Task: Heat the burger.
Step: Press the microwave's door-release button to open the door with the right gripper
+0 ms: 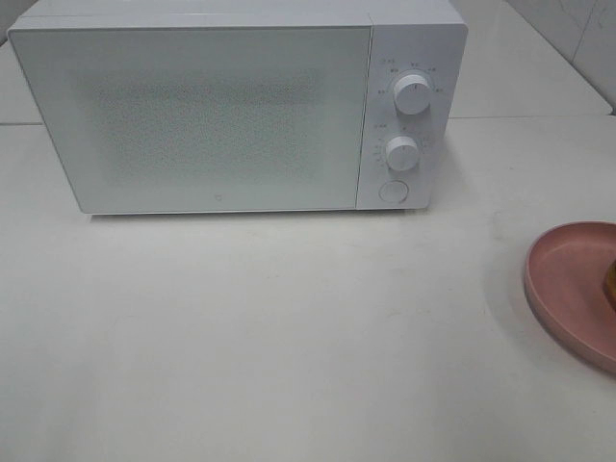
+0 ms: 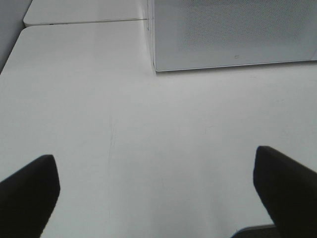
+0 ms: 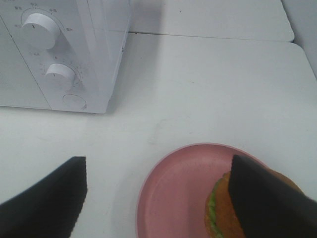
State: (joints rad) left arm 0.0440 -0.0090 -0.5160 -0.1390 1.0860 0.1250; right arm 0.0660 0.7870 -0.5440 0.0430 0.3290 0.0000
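Observation:
The burger (image 3: 223, 210), with its golden-brown bun and green lettuce edge, lies on a round pink plate (image 3: 173, 183). One dark finger (image 3: 267, 198) of my right gripper hides part of it. My right gripper (image 3: 157, 166) hangs open above the plate's near side, holding nothing. In the high view only a sliver of the burger (image 1: 612, 279) shows, at the right edge on the pink plate (image 1: 568, 284). My left gripper (image 2: 154, 158) is wide open over bare table, in front of the microwave's left corner. Neither gripper shows in the high view.
A white microwave (image 1: 221, 115) stands at the back of the white table (image 1: 289, 327) with its door shut. Two round knobs (image 1: 412, 96) and a round button (image 1: 391, 191) sit on its right panel. A seam between table tops (image 2: 84, 21) runs behind it.

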